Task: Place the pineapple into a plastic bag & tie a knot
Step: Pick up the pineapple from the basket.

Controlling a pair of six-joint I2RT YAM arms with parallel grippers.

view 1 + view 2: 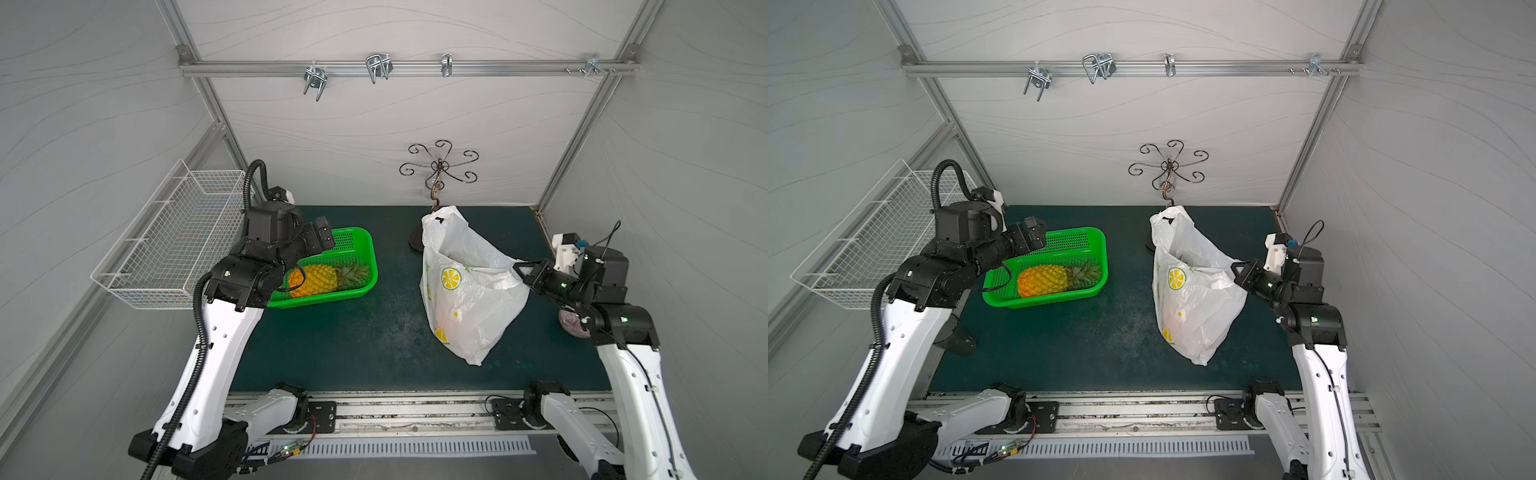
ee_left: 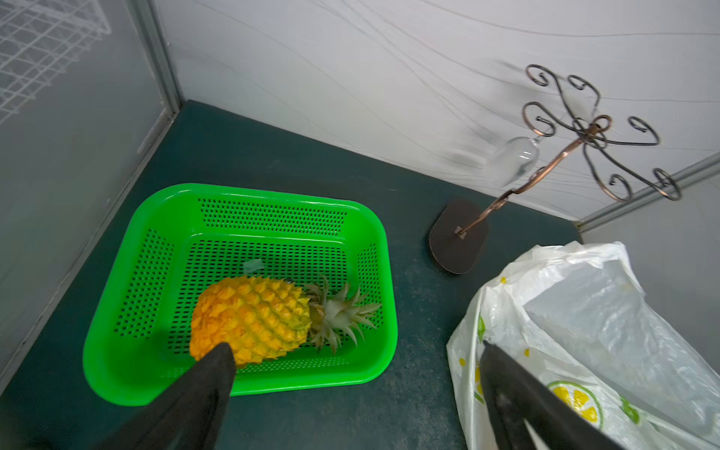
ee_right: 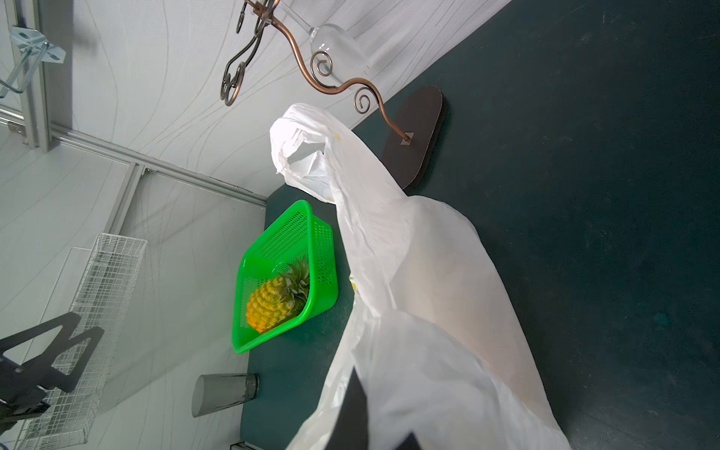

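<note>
The pineapple lies left of centre, long axis across the frame. The left gripper, spread wide, is nearer; the right gripper pinches the plastic bag.

On the dark mat I see a green basket, the plastic bag and a copper stand. Also a tumbler.

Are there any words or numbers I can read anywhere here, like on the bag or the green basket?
There is no text here that can be read.
plastic bag: it has only a yellow lemon-slice print, no letters.
green basket: it is plain, with no label.
arm-base dial: it has tiny tick marks, too small to read.
</note>
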